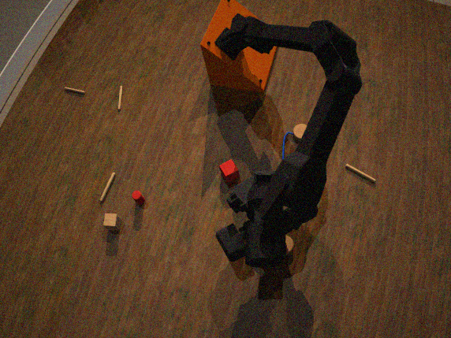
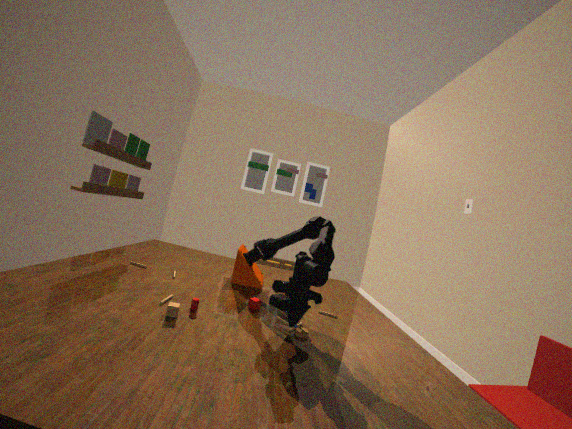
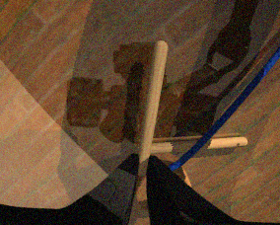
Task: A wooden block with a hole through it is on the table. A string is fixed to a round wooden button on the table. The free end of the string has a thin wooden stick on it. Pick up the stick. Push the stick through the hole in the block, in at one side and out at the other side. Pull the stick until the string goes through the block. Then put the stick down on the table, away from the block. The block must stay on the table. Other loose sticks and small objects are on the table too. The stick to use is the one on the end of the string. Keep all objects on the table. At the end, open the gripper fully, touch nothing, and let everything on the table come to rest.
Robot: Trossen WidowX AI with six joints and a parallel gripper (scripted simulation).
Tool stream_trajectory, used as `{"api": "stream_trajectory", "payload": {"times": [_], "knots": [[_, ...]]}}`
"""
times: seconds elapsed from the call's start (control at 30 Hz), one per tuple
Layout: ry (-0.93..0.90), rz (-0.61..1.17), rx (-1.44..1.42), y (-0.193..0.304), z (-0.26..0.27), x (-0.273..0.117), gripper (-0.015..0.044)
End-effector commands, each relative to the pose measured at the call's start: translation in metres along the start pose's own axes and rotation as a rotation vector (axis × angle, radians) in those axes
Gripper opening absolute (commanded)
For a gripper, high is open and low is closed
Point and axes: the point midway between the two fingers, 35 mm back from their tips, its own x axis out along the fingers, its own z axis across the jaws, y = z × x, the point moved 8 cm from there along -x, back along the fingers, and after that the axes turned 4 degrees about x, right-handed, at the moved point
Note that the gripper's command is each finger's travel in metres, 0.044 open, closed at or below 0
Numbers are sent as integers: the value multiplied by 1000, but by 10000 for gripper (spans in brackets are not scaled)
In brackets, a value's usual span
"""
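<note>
My gripper (image 2: 294,324) (image 3: 143,161) points down and is shut on a thin wooden stick (image 3: 155,94). In the wrist view the stick reaches up and away from the fingertips, slightly tilted. The blue string (image 1: 284,144) (image 3: 237,107) runs from near the fingers to the upper right in the wrist view; in the top view it meets the round wooden button (image 1: 300,131) beside the arm. The arm hides much of the string. The block with the hole cannot be made out in any view; the arm may hide it.
A loose stick (image 3: 228,142) lies below the held one. Another round wooden piece (image 1: 289,243) shows beside the arm. A red cube (image 1: 229,169) (image 2: 254,304), red cylinder (image 1: 137,196), wooden cube (image 1: 110,220) and several sticks lie left. Another stick (image 1: 360,173) lies right.
</note>
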Motion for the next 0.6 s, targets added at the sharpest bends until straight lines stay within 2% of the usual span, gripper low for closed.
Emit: {"api": "stream_trajectory", "payload": {"times": [0.0, 0.57], "knots": [[1, 0, -5, -4, 1, 0, 0], [0, 1, -4, -25, 5, 0, 0]]}}
